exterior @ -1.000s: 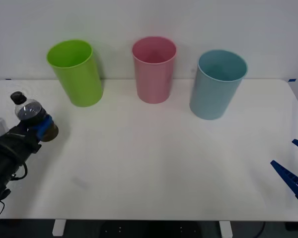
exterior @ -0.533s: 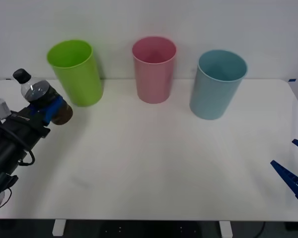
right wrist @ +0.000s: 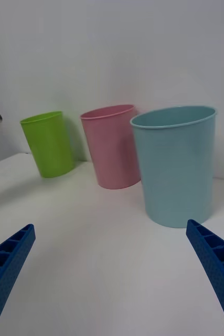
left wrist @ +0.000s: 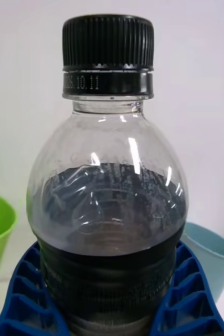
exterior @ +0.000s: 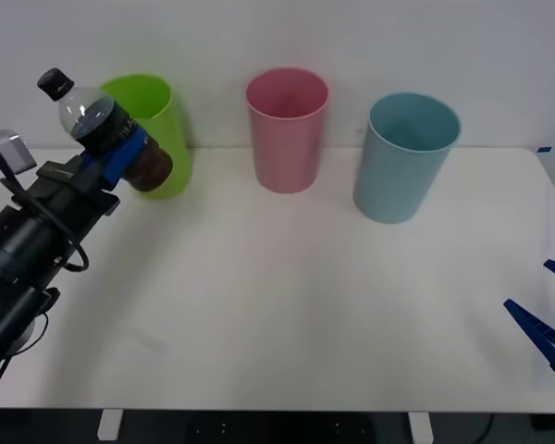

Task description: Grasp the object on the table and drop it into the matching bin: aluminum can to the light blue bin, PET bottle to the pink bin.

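Note:
My left gripper (exterior: 120, 155) is shut on the PET bottle (exterior: 106, 129), a small clear bottle with a black cap and dark contents, held in the air at the left, in front of the lime green bin (exterior: 146, 134). Up close, the bottle (left wrist: 109, 210) sits between my blue fingers (left wrist: 22, 294). The pink bin (exterior: 287, 129) stands at the back middle of the table (exterior: 287, 305), the light blue bin (exterior: 405, 157) to its right. My right gripper (exterior: 548, 314) rests open at the table's right edge. From its wrist I see the pink bin (right wrist: 112, 147) and light blue bin (right wrist: 177, 165).
The lime green bin (right wrist: 48, 143) stands at the back left, just behind the lifted bottle. A white wall runs behind all three bins. The wide white tabletop in front of the bins is bare.
My left arm has lifted the bottle up and to the right, from low over the table's left edge to a height level with the green bin's rim. The right arm has not moved.

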`<state>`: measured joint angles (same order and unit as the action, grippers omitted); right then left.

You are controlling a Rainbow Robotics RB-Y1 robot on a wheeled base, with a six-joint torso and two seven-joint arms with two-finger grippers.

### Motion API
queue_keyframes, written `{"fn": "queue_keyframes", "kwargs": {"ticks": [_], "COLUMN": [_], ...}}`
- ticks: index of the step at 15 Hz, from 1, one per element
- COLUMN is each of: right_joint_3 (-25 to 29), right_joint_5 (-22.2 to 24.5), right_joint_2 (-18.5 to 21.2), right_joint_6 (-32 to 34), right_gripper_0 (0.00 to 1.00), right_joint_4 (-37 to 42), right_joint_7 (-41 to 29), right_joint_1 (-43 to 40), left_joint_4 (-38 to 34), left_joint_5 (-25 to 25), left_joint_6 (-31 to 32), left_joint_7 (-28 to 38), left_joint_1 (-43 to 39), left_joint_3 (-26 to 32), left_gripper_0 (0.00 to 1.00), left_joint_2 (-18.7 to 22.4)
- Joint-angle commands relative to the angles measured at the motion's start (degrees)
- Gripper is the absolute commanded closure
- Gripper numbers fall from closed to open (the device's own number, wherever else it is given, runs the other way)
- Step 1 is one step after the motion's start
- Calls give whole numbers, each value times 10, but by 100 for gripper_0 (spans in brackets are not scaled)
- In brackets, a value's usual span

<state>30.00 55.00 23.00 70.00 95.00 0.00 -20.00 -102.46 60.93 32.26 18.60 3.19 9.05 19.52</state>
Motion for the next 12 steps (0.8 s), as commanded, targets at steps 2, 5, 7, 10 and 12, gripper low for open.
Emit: {"fn": "queue_keyframes", "kwargs": {"ticks": [2,5,7,10,12], "right_joint_3": [0,0,0,0,0], "right_joint_5": [0,0,0,0,0], "right_joint_2": [0,0,0,0,0], "right_joint_6": [0,0,0,0,0], "right_gripper_0": [0,0,0,0,0], "right_joint_4": [0,0,0,0,0], "right_joint_7": [0,0,0,0,0], "right_joint_1": [0,0,0,0,0], "left_joint_4": [17,75,123,201,264], "left_joint_5": [51,96,125,174,205], "left_joint_6": [-28,-59,-59,-69,-78], "left_joint_7": [43,32,27,13,3], "left_joint_1": [66,140,191,271,328], "left_joint_3": [-24,-48,-49,-48,-48], "left_gripper_0": [100,100,100,100,100], "left_joint_2": [-10,-36,-58,-91,-109]}}
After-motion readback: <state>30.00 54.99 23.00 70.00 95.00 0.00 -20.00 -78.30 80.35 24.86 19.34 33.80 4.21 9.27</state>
